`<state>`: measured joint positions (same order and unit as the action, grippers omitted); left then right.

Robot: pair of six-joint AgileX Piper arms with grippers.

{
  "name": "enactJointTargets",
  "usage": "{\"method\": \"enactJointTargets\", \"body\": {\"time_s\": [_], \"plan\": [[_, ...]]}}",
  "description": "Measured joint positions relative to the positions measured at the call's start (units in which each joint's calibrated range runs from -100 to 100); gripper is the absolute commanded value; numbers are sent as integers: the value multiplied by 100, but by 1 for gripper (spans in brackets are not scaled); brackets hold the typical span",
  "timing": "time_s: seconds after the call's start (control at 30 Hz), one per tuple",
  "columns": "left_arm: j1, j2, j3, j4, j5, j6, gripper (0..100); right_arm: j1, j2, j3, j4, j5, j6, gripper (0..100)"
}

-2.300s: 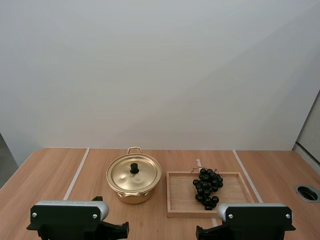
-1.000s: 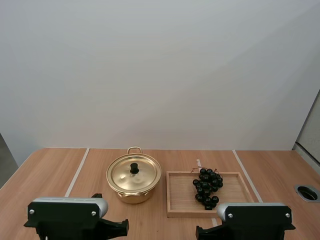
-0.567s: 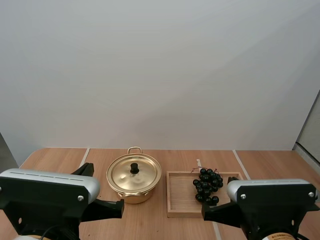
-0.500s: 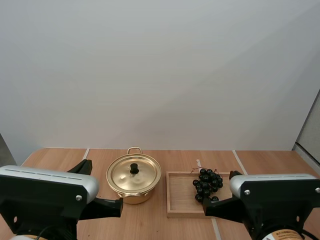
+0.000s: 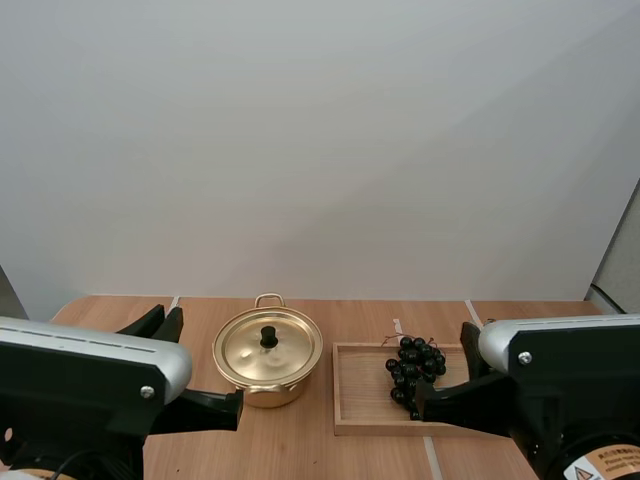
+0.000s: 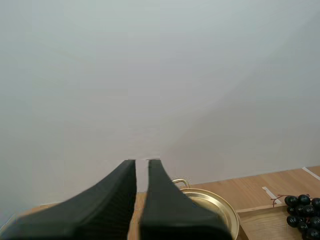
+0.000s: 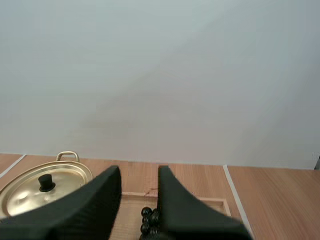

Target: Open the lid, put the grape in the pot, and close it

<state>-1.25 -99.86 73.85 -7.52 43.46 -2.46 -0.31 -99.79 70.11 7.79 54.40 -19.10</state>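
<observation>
Wide wooden table [image 5: 300,445], and everything the job needs sits in a row across the middle of it. On the right, the wooden tray [image 5: 355,385], flat on the table. Just beside it on the left, close but apart as far as I can tell, the gold pot [image 5: 266,388], lid [image 5: 248,352] seated square on it, so nothing is opened yet.

The grapes [image 5: 415,362] lie around the middle of the tray, a dark bunch whose long axis runs from the far rim towards the near one. Its near end is hidden behind the right arm from above.

Now the one that matters: the small black knob [image 5: 269,337], dead centre of the lid, standing upright. It lies ahead of the left gripper [image 6: 142,162] and a touch to its right. The right gripper [image 7: 140,170] has the grapes straight in front and below, with the pot off to its left. So the left arm looks the nearer for the lid, the right for the fruit.

Both hang well short of their targets. Left fingers are a thin slit apart, holding nothing. Right fingers stand plainly wider, also empty.
</observation>
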Motion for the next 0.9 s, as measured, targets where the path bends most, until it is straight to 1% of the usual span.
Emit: {"method": "enactJointTargets", "body": {"time_s": [0.03, 0.07, 0.1, 0.4, 0.57, 0.67, 0.7, 0.73, 0.83, 0.9], "plan": [[0, 0, 0, 0, 0, 0, 84, -6, 0, -3, 0, 173, 0, 100], [0, 0, 0, 0, 0, -17, 95, -6, 0, -3, 0, 194, 0, 100], [0, 0, 0, 10, 6, -29, 100, -6, 0, -3, 0, 278, 0, 100], [0, 0, 0, 10, 79, -42, 100, -6, 0, -3, 0, 350, 0, 100], [88, 0, -30, 10, 467, -42, 100, -6, 0, -3, 0, 571, 0, 100], [99, 0, -42, 10, 633, -42, 100, -6, 0, -3, 0, 616, 0, 100], [113, 0, -54, 10, 1002, -2, 100, -6, 0, -3, 0, 616, 0, 100], [113, 0, -54, 10, 1072, -3, 100, -6, 0, -3, 0, 633, -9, 100], [125, 152, -124, 21, 1493, 131, 100, -6, 0, -3, 0, 786, -239, 100], [125, 297, -194, 21, 1558, 186, 100, -6, 119, -29, 0, 867, -398, 100]]}}
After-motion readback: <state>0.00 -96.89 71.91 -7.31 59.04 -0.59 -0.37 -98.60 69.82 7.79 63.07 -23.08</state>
